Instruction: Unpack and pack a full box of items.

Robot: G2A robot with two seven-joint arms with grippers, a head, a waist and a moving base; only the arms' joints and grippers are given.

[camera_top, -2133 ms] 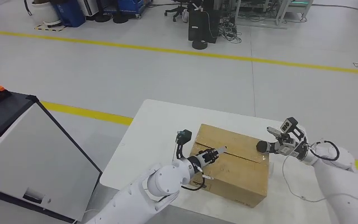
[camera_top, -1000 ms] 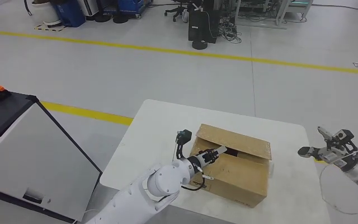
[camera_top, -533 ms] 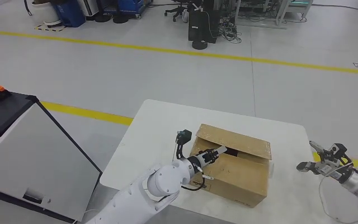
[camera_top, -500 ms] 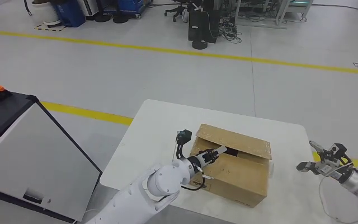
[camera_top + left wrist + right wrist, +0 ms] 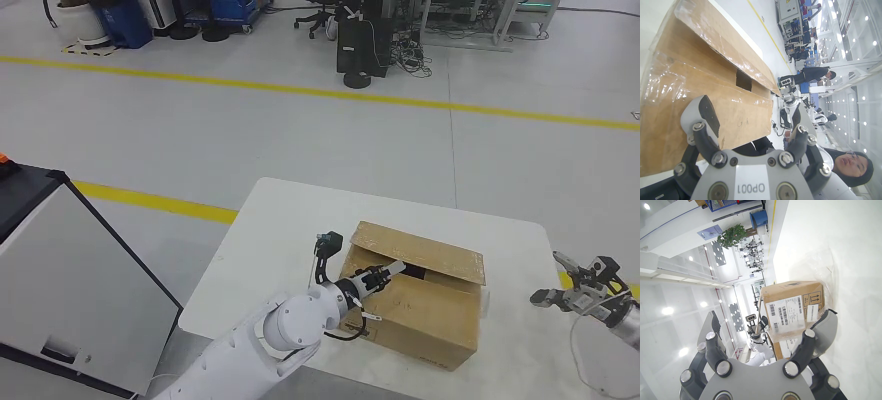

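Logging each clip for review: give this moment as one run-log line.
box on table, one flap ajar | left gripper over box top, jaws open, empty | right gripper apart from box, jaws open, empty

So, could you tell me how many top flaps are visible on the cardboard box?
2. The far flap is lifted slightly at its inner edge; the near flap lies flat, with the left gripper over its end. Inner flaps may be hidden underneath.

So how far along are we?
Barely started. On the brown cardboard box, the far flap is partly lifted; the near flap lies flat. The left pincer sits open at the near flap's edge; the right pincer is open, empty, away from the box. Left: opening fully, unpacking, repacking.
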